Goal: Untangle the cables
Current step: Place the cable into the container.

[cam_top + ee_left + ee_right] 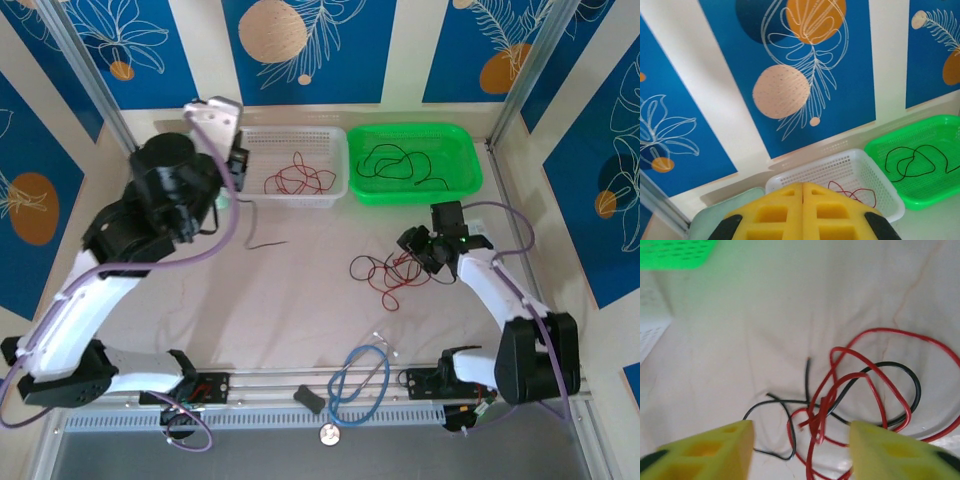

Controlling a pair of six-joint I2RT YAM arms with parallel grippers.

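The right gripper (800, 440) has its yellow jaws spread over a loose tangle of thin red and black cables (821, 407) on the pale tabletop (765, 315). The tangle seems knotted at its middle. The left gripper (802, 200) has its jaws pressed together. A red cable (297, 180) lies in the white perforated plastic basket (335, 150), and a black cable (392, 163) lies in the green plastic basket (468, 150).

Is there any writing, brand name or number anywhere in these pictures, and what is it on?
None can be read.
The wall panels bear only drawn leaves and circles, no letters.
The white basket and green basket are unmarked.
A small round disc at the near edge is too small to read.
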